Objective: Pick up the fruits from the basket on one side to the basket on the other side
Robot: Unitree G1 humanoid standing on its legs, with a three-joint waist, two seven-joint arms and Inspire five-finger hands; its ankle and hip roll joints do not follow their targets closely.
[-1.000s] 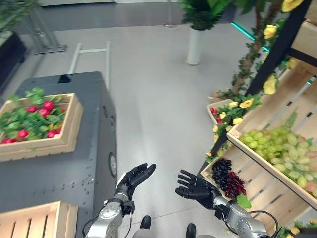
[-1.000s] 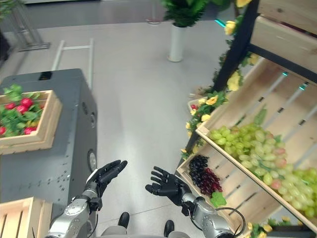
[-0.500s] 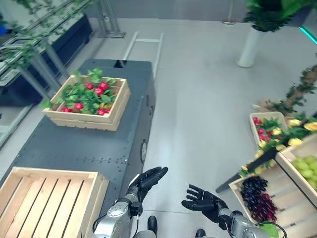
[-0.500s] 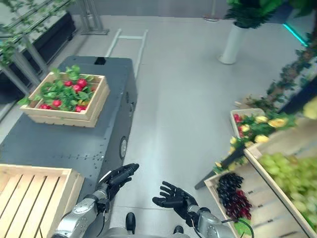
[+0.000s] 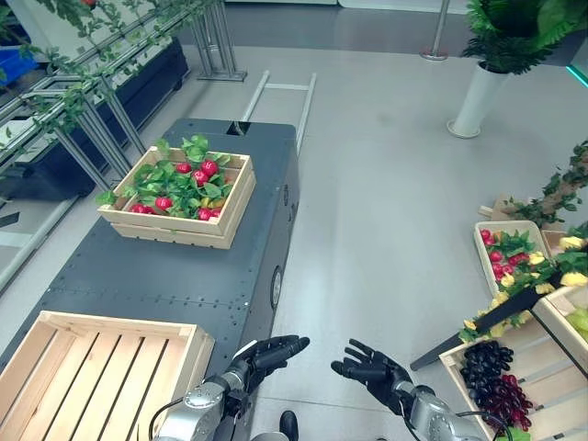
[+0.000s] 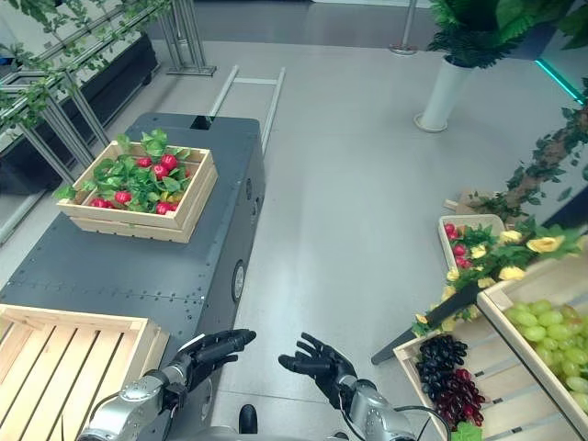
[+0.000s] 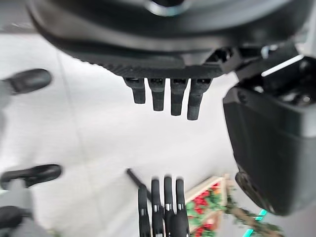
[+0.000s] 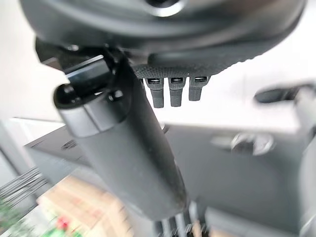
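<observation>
- An empty slatted wooden crate (image 5: pixel 92 372) sits at the near left corner of the dark grey metal cabinet (image 5: pixel 175 276), its rim close to the robot's left arm.
- Farther back on the same cabinet top stands a second wooden crate (image 5: pixel 179 225), filled with red fruits (image 5: pixel 209 168) tucked among green leaves; it is well apart from the empty one.
- The left hand (image 5: pixel 269 352) hovers low in front of the cabinet's near edge, over the grey floor (image 5: pixel 386 202), fingers stretched out straight and holding nothing; the left wrist view shows its fingers (image 7: pixel 165 96) in a straight row.
- The right hand (image 5: pixel 370 366) hangs just beside it, palm turned inward, fingers spread and relaxed, also empty. The two hands are near each other without touching.
- To the right, a small crate (image 5: pixel 501 262) of red fruits and leaves rests on the floor, with yellow flowers (image 5: pixel 570 276) trailing over it.
- At the lower right, a tilted wooden shelf crate (image 5: pixel 533 367) holds a bunch of dark purple grapes (image 5: pixel 487 377).
- Above it, in the right eye view, another tilted crate holds green grapes (image 6: pixel 547 331).
- A white planter (image 5: pixel 480 96) with a green plant stands on the floor at the far right.
</observation>
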